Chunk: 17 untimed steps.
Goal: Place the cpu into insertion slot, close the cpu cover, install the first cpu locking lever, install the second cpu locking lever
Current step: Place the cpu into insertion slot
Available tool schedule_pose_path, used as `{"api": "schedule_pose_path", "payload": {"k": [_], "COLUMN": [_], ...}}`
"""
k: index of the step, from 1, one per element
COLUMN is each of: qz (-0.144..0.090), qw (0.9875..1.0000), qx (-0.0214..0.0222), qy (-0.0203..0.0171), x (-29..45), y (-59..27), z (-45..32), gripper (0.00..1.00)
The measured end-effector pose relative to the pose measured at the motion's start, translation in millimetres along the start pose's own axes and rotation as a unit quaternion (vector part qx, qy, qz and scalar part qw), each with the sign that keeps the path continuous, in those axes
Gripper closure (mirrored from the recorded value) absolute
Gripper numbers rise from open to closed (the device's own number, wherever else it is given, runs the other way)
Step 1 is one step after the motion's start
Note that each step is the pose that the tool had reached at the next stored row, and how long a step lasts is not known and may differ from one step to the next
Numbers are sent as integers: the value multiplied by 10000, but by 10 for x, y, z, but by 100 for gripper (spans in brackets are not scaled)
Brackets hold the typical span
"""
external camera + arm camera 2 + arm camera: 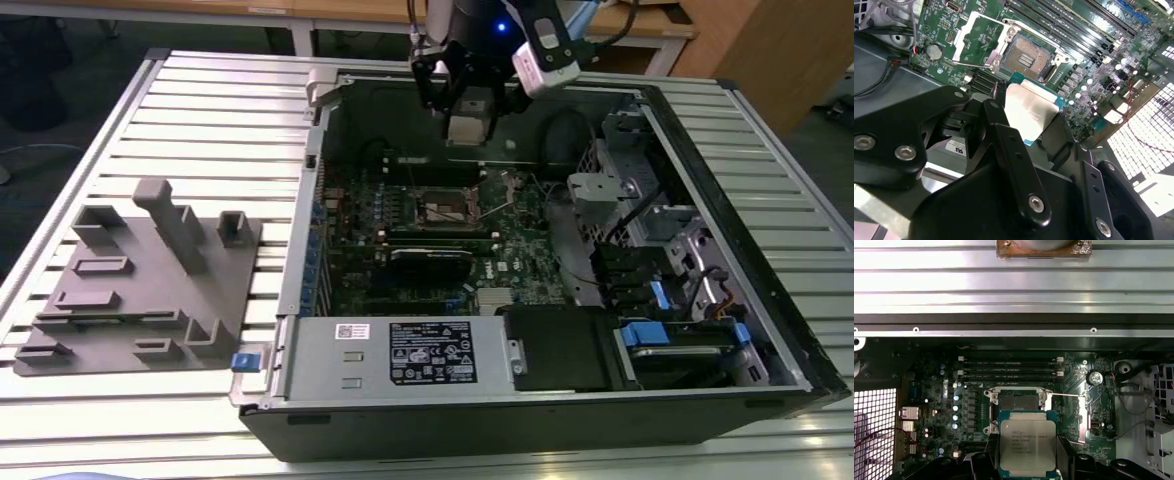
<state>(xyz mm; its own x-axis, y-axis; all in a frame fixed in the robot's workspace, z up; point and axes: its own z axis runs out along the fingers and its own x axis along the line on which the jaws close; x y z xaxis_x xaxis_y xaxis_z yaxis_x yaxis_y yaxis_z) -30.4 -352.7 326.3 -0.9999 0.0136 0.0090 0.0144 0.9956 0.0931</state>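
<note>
While the gripper (1026, 460) is clamped on the cpu (1027, 442), one black finger on each of two opposite edges, the chip hangs above the board and touches nothing else. It is a flat, near-square plate with a dull grey metal lid on a teal-green base. In the first wrist view its edges look roughly squared to the socket's.

Just beyond the fingertips and below them lies the insertion slot (1018, 402), a dark square bed with a bright metal rim, open and bare. The placing turns on this gap: the chip sits short of the slot and higher, by my judgement.

Beside the slot, the cpu cover (964, 36) stands swung open, a thin silver frame with a large window.

Farther off run long black memory slots (1009, 367), then the ribbed metal table (1014, 275).
</note>
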Motion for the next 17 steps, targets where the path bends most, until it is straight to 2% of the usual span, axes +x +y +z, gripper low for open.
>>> {"api": "schedule_pose_path", "payload": {"k": [11, 17], "qz": [0, 1], "qw": [10000, 10000], "qx": [1, 0], "qy": [0, 0], "x": [1, 6], "y": [-1, -5], "z": [7, 52], "gripper": [46, 46]}}
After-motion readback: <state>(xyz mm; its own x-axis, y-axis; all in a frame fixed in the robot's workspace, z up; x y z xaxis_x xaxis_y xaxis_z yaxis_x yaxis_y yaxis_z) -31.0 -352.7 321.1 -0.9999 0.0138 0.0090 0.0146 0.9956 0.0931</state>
